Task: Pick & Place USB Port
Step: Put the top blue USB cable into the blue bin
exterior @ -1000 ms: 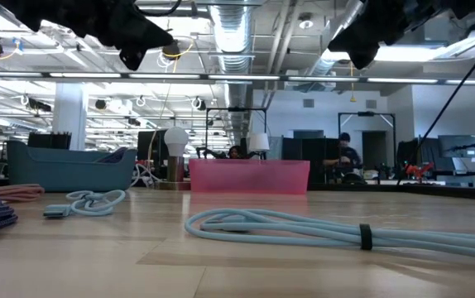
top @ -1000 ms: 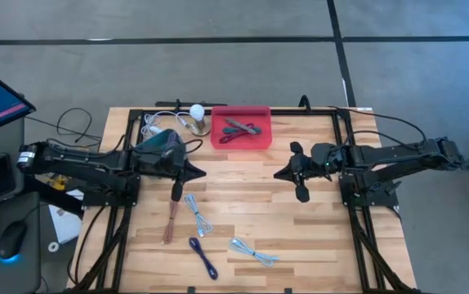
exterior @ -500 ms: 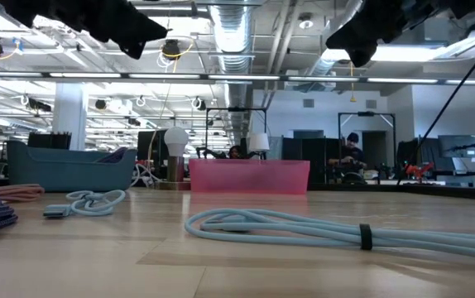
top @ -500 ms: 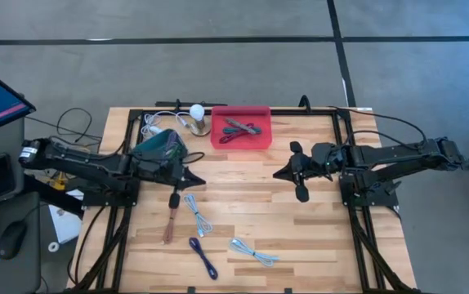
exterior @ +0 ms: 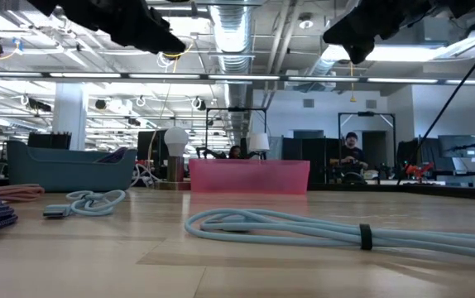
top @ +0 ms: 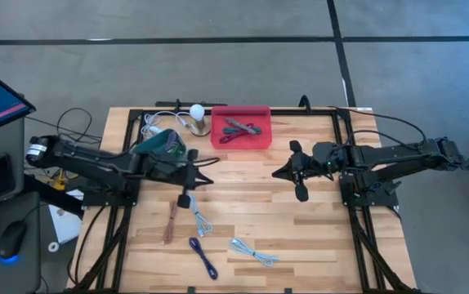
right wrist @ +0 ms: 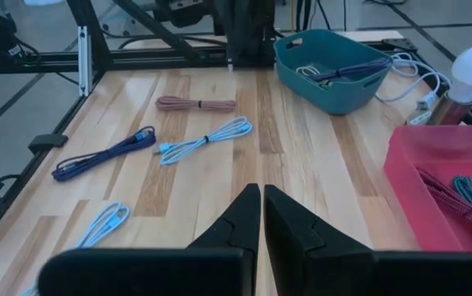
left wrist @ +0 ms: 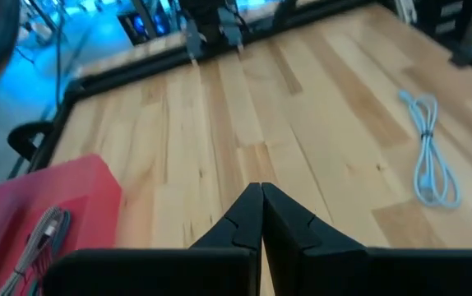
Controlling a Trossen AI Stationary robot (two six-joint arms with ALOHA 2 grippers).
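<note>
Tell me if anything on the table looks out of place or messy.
Nothing stands out. Four bundled cables lie loose on the wooden table, some already sit in the red tray and the teal bin, and nothing looks spilled or damaged.

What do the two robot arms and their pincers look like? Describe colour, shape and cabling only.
Both arms are dark, near-black, built of jointed segments. The left arm carries a pale cylindrical part near its base; the right arm has thin black cables running along it. The left pincer and the right pincer each have two black, angular fingers tapering to a wedge.
</note>
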